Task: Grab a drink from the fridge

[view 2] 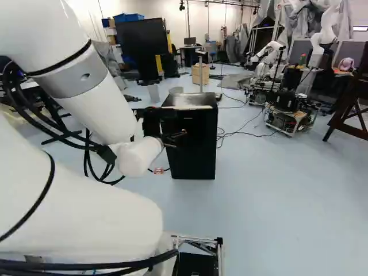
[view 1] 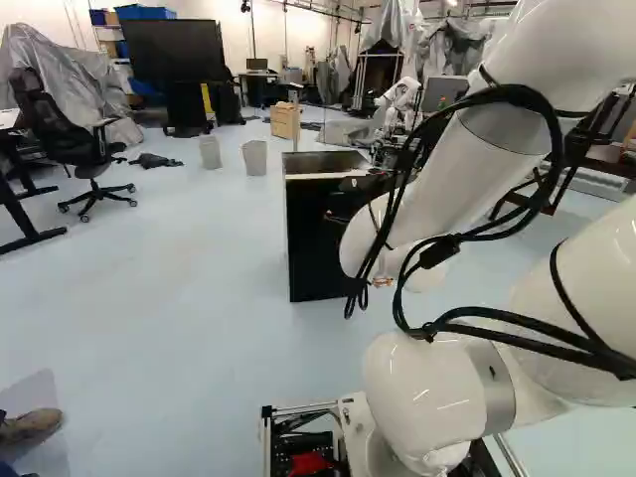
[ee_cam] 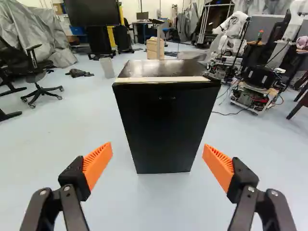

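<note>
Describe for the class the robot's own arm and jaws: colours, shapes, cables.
The arm is glossy white, built of thick rounded tubes, with grey bands. Black cables loop along its outside, and thin black straps circle it. The jaws are two black, jointed fingers with ribbed orange pads.

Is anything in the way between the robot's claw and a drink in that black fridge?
Nothing visible stands between the open gripper and the fridge just ahead of it. But the fridge door is closed, so it blocks the way to whatever is inside; no drink can be seen.
</note>
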You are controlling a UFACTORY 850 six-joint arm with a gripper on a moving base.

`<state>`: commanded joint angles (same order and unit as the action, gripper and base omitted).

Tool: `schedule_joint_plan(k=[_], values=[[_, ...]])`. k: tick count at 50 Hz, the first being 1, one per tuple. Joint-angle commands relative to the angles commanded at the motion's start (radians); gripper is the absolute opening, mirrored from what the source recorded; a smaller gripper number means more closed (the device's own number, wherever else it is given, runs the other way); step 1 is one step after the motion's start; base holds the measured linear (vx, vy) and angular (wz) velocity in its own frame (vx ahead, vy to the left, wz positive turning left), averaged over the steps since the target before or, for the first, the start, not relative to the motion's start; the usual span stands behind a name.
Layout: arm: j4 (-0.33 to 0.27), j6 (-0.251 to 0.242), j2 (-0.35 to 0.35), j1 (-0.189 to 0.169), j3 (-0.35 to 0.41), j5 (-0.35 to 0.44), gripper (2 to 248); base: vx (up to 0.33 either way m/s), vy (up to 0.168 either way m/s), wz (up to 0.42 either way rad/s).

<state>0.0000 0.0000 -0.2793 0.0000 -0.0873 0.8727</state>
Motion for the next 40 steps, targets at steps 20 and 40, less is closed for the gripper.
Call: schedule_joint_plan(k=[20, 40], values=[[0.0, 0.0, 0.0, 0.0, 0.0, 0.0, 247, 0.058, 0.035, -0.023], [0.0, 0.0, 0.0, 0.0, 0.0, 0.0, 247, 0.049, 0.069, -0.019]])
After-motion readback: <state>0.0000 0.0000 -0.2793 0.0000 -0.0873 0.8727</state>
